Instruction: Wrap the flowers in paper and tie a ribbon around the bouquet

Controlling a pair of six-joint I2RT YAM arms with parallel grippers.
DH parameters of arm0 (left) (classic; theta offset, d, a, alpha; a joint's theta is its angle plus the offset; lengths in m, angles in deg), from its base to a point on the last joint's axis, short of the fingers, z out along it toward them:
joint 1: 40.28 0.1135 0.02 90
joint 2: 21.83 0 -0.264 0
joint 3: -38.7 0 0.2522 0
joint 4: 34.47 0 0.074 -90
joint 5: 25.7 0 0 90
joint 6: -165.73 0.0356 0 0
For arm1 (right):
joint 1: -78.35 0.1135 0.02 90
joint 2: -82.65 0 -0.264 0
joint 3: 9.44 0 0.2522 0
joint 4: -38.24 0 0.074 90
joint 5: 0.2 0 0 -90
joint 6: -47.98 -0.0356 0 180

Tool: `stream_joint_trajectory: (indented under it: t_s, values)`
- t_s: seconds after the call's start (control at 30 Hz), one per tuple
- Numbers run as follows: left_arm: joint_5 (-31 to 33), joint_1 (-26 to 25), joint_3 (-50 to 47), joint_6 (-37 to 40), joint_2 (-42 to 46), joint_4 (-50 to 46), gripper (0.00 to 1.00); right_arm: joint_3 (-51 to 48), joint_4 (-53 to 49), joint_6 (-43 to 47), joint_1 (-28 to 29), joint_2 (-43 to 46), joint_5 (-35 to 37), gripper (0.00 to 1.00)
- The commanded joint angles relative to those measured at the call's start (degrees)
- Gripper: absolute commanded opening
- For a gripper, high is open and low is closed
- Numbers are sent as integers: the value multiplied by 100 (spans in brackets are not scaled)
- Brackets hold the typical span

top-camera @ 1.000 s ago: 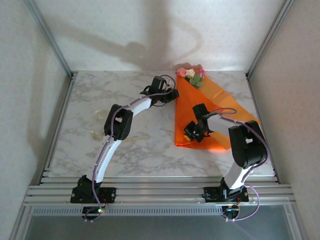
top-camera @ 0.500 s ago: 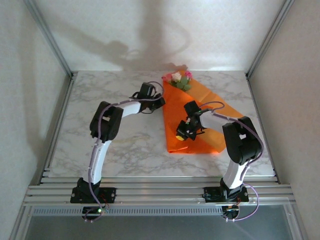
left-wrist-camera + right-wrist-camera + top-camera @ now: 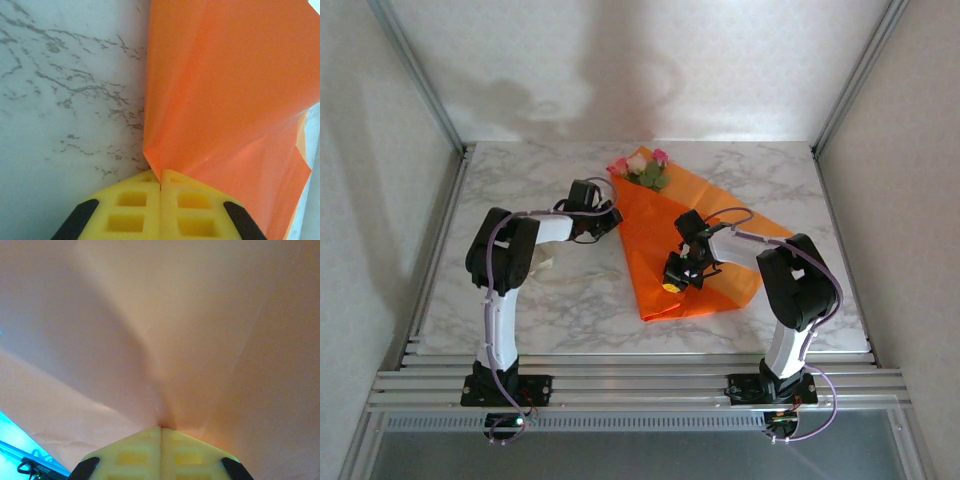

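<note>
Left tool (image 3: pixel 160 174) and right tool (image 3: pixel 161 429) both clamp the paper (image 3: pixel 648 250), only the left near the flowers (image 3: pixel 642 168); wrapping seems underway, next fold it over them

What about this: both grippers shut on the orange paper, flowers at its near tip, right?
Not quite. The flowers lie at the far end of the paper, as the top external view shows. The left gripper and right gripper are indeed shut on it.
</note>
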Motion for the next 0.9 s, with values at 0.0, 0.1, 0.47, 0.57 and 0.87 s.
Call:
stream_joint_trajectory:
  t_s: [0.0, 0.1, 0.47, 0.57, 0.87]
  values:
    - [-130, 152, 327, -198, -76, 128, 39, -4, -237, 104, 215, -452, 265, 0]
    - [-115, 152, 745, -40, -448, -136, 41, -32, -219, 112, 214, -466, 319, 0]
    - [271, 247, 1456, 100, -945, -171, 0, -40, -255, 144, 219, -487, 399, 0]
    - [304, 300, 1596, 32, -1000, -99, 15, -40, -270, 172, 218, -493, 400, 0]
    - [127, 470, 2350, -227, -1596, -94, 3, -114, -255, 178, 216, -482, 407, 0]
